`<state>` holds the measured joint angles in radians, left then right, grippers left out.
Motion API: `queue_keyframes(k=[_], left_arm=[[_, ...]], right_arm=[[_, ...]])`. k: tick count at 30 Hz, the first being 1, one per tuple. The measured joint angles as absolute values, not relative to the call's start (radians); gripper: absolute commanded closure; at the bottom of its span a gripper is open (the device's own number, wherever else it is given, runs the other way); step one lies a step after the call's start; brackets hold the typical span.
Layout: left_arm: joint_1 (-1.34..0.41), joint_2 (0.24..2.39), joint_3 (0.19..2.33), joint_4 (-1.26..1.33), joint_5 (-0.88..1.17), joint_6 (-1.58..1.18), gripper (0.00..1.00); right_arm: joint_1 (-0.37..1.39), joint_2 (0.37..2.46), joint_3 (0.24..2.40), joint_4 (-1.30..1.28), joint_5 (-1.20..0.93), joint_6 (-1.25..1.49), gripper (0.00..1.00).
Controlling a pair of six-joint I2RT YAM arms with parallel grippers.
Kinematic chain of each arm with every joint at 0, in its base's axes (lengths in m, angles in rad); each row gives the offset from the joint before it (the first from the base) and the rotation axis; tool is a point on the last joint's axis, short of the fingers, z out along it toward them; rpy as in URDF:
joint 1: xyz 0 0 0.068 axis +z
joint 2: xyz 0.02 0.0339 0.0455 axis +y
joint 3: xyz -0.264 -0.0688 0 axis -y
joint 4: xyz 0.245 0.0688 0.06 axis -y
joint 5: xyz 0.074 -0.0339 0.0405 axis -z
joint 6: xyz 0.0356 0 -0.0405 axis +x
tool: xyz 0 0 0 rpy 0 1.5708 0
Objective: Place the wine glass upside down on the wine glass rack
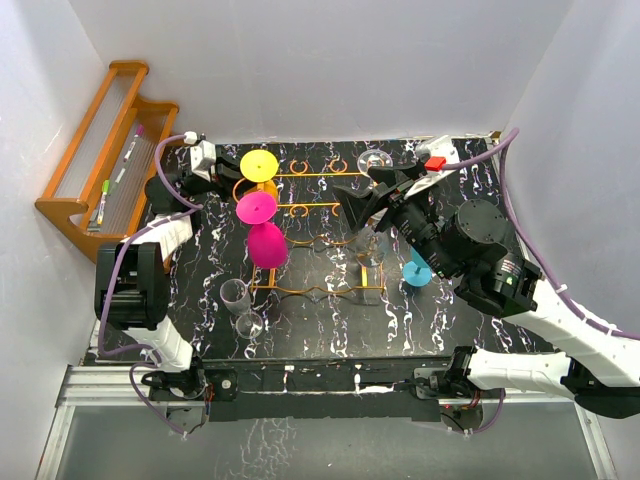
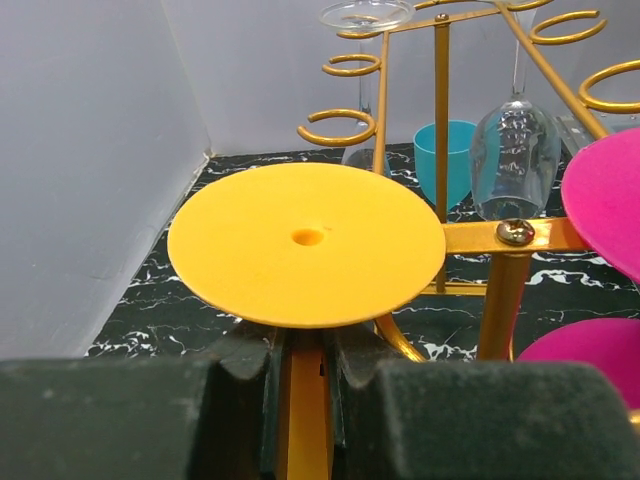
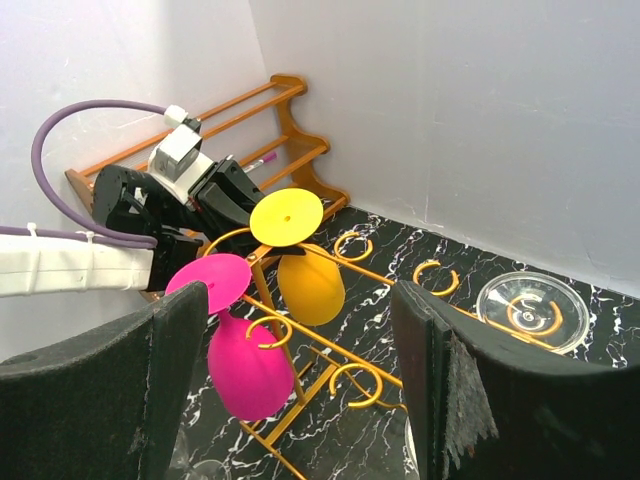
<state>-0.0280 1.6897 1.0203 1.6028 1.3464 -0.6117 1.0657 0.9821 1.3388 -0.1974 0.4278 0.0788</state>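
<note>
Yellow wine glass (image 1: 259,162) (image 2: 305,243) (image 3: 287,217): upside down at the far-left corner of the wire stand, its round foot on top and level, and its orange-tinted bowl hanging below.
Left gripper (image 1: 224,174) (image 2: 303,365) (image 3: 235,205): reaches in from the left wall side, fingers clamped on the stem just under the foot.
Seating: the foot hides the stem, so whether it sits inside a loop cannot be told.
Wine glass rack (image 1: 320,291) (image 2: 440,120) (image 3: 335,375): thin gold wire with open loops along both long sides, standing mid-way on the black marbled table (image 1: 330,335).
Pink glass (image 1: 266,245) (image 2: 605,200) (image 3: 248,370): hangs upside down in the place next to the yellow one, on the near side. The two feet are near each other but apart.
Clear glass (image 1: 375,160) (image 2: 513,160) (image 3: 530,310): hangs upside down at the far-right end of the stand, foot resting on a loop.
Right gripper (image 1: 365,203) (image 3: 300,390): jaws wide apart with nothing between them, hanging over the right part of the stand, just beside the clear glass's foot.
Teal glass (image 1: 418,270) (image 2: 445,160): on the table to the right of the stand, partly under the right arm.
Two clear tumblers (image 1: 233,295): upright on the table near the stand's near-left corner.
Wooden slatted rack (image 1: 100,160) (image 3: 270,130): against the left wall, behind the left arm, well apart from the wire stand.
</note>
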Motion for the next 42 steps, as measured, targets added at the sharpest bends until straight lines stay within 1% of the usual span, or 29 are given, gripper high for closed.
queue_keyframes(k=[2, 4, 5, 7, 8, 9, 12, 13, 18, 19, 20, 33, 42], left_arm=[[-0.028, 1.69, 1.017, 1.604, 1.346, -0.606, 0.9], [-0.028, 1.69, 1.014, 1.606, 1.344, -0.6, 0.63], [-0.028, 1.69, 1.013, 1.61, 1.342, -0.594, 0.58], [-0.027, 1.691, 1.008, 1.608, 1.351, -0.589, 0.53], [-0.027, 1.692, 1.003, 1.608, 1.355, -0.59, 0.49], [-0.027, 1.693, 0.999, 1.608, 1.358, -0.588, 0.46], [-0.027, 1.697, 0.999, 1.604, 1.367, -0.587, 0.44], [-0.027, 1.697, 0.999, 1.604, 1.37, -0.587, 0.4], [-0.027, 1.697, 0.999, 1.603, 1.378, -0.583, 0.21], [-0.027, 1.697, 0.999, 1.603, 1.38, -0.583, 0.08], [-0.027, 1.697, 0.999, 1.602, 1.382, -0.582, 0.04], [0.026, 1.761, 1.003, 1.608, 1.403, -0.588, 0.03], [0.082, 1.766, 1.003, 1.608, 1.438, -0.606, 0.03]], right_arm=[[1.066, 0.983, 1.339, -0.197, 0.428, 0.078, 0.24], [1.066, 0.984, 1.338, -0.197, 0.428, 0.077, 0.24], [1.066, 0.984, 1.338, -0.196, 0.428, 0.077, 0.24], [1.066, 0.984, 1.332, -0.184, 0.429, 0.076, 0.24], [1.066, 0.984, 1.33, -0.181, 0.429, 0.076, 0.24], [1.066, 0.984, 1.327, -0.177, 0.43, 0.075, 0.24], [1.066, 0.982, 1.317, -0.164, 0.433, 0.072, 0.24], [1.066, 0.981, 1.312, -0.16, 0.435, 0.072, 0.24], [1.066, 0.975, 1.304, -0.145, 0.439, 0.072, 0.24], [1.066, 0.969, 1.297, -0.144, 0.44, 0.072, 0.24], [1.066, 0.965, 1.294, -0.144, 0.441, 0.072, 0.24], [1.066, 0.96, 1.285, -0.128, 0.446, 0.069, 0.24], [1.066, 0.959, 1.279, -0.129, 0.446, 0.061, 0.24]])
